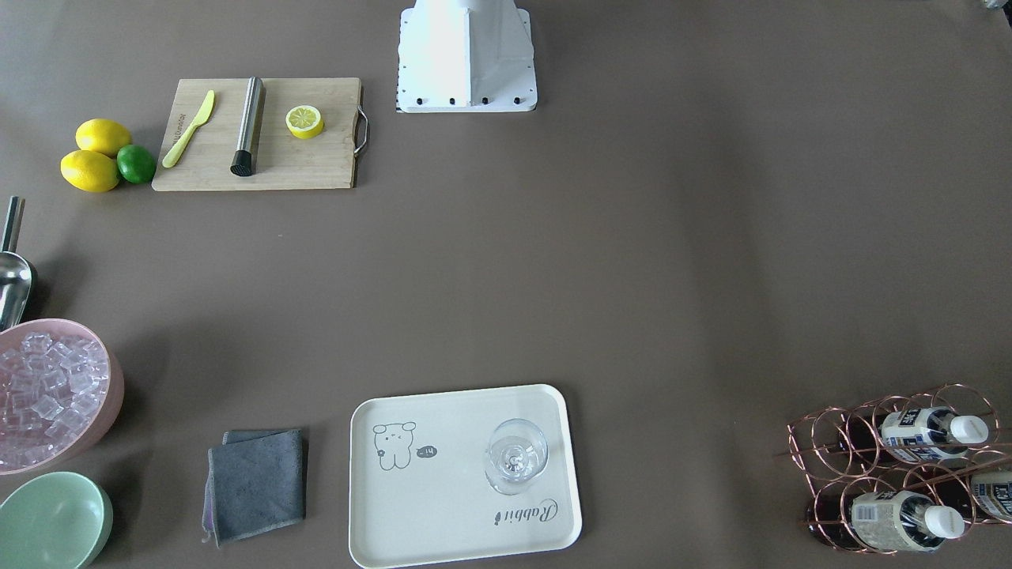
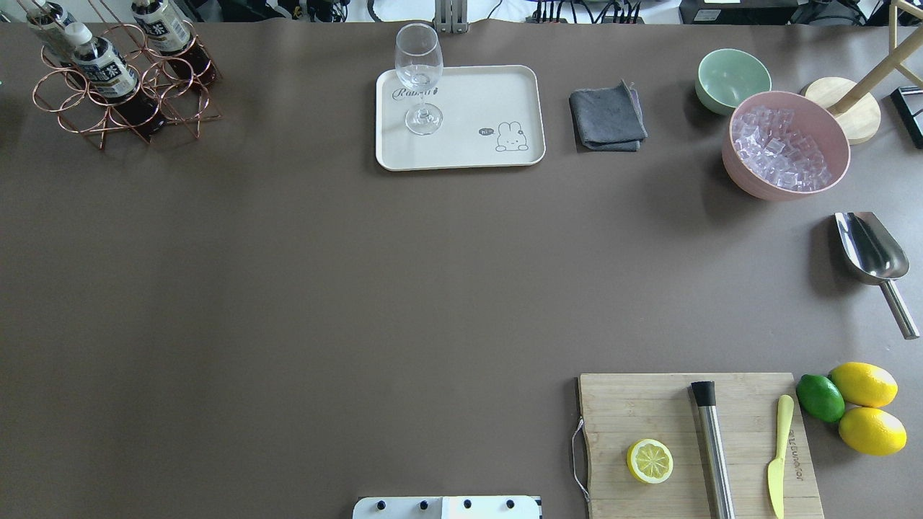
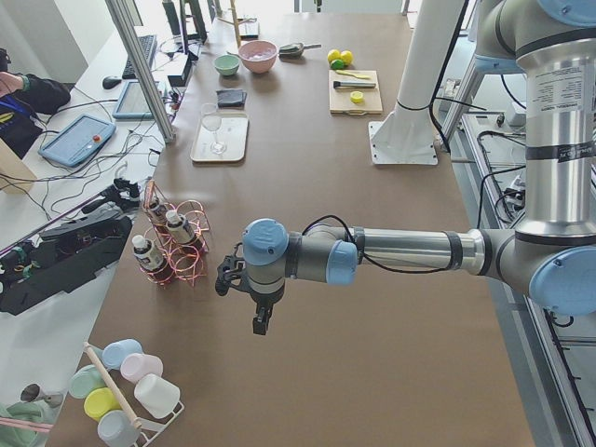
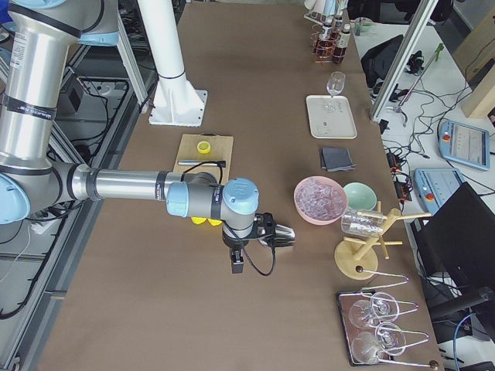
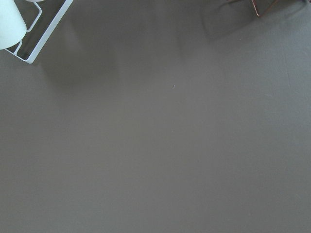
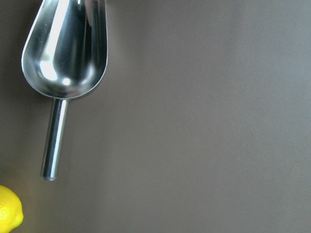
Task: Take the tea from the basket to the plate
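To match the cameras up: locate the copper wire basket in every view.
Front-facing: basket in the bottom right corner.
Overhead: basket in the top left corner.
Exterior left: basket left of centre.
Exterior right: basket at the top, far end.
Left wrist: a bit of basket, probably, at the top right edge.
Right wrist: not in view.
Landmark: the cream plate on the same long table edge.

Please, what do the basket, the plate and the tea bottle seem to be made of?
The basket: thin metal wire with shiny copper-coloured finish, see-through rings.
The plate: probably matte cream plastic or melamine; smooth, printed drawing.
The tea: likely clear plastic bottle, since dark liquid shows through; white cap, printed label.
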`<state>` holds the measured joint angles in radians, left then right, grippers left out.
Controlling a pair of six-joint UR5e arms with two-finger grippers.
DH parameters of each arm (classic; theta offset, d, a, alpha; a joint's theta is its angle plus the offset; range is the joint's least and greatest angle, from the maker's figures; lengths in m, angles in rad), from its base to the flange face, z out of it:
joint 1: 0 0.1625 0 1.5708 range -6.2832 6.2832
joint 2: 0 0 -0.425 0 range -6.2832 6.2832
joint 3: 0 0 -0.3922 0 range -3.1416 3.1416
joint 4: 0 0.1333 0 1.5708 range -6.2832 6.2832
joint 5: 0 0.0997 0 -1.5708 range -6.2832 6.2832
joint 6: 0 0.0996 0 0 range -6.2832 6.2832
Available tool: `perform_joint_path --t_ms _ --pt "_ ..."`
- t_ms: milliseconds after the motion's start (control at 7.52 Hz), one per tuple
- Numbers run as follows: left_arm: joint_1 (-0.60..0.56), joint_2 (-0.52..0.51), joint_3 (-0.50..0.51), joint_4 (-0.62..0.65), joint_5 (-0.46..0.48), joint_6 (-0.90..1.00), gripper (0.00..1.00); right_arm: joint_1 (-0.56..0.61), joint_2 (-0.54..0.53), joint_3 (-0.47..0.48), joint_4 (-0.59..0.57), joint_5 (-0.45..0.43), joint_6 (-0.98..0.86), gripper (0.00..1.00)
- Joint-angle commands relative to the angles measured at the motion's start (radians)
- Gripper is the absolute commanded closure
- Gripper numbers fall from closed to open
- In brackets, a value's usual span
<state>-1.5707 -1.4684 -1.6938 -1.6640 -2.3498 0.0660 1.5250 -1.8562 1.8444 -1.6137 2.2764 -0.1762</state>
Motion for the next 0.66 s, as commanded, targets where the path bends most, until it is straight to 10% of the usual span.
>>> perform_joint_path --t_ms 0,532 --pt "-0.015 0.003 0.002 0.006 0.0 0.005 0.02 0.0 0.0 -0.001 -0.002 0.0 0.0 0.01" --pt "-0.028 -0.018 -0.004 -0.003 0.007 0.012 0.02 0.0 0.0 -0.001 -0.002 0.0 -0.002 0.01"
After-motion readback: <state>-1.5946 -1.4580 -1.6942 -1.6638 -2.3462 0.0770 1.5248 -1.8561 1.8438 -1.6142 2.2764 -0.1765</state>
